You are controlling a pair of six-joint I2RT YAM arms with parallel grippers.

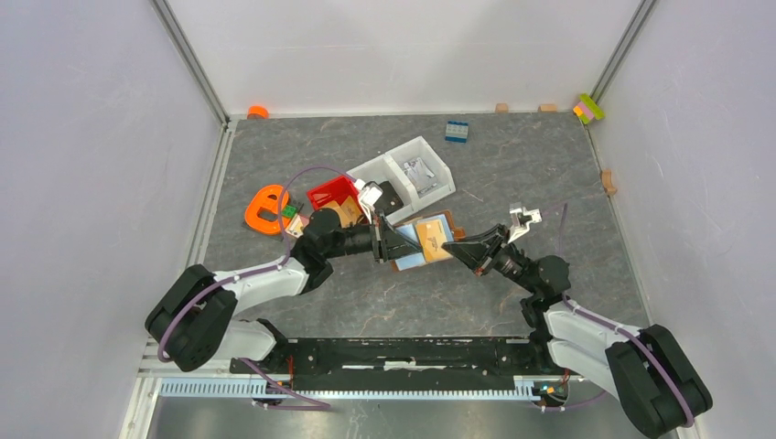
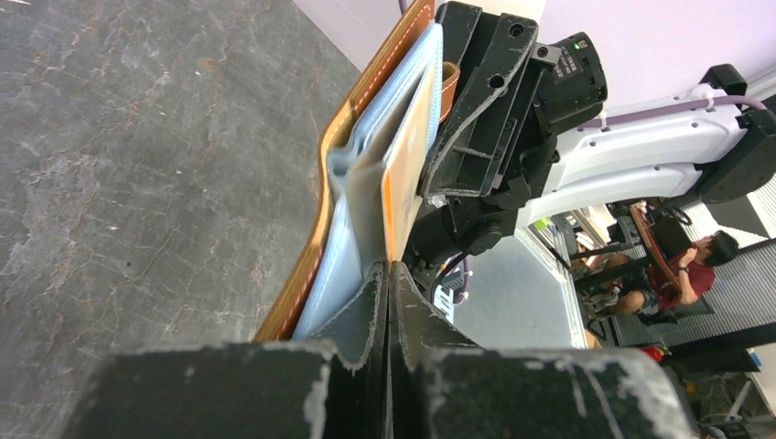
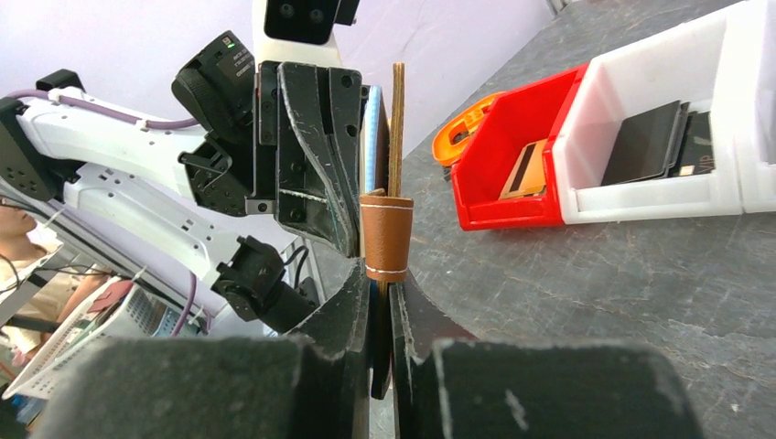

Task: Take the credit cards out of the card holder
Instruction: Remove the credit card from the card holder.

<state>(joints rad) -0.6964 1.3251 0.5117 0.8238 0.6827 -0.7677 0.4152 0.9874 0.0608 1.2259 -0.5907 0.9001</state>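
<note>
Card holder (image 1: 437, 229) held up off the table at mid-workspace in the top view, left gripper (image 1: 401, 247) and right gripper (image 1: 453, 245) meeting it from opposite ends. From the left wrist, fingers (image 2: 361, 311) pinched shut on what looks like the fanned credit cards (image 2: 403, 174), exact bite hard to tell; open and take a new grip. From the right wrist, jaws clamped at the strap tab (image 3: 385, 233), holder upright on edge; keep firm as the counter-pull.
</note>
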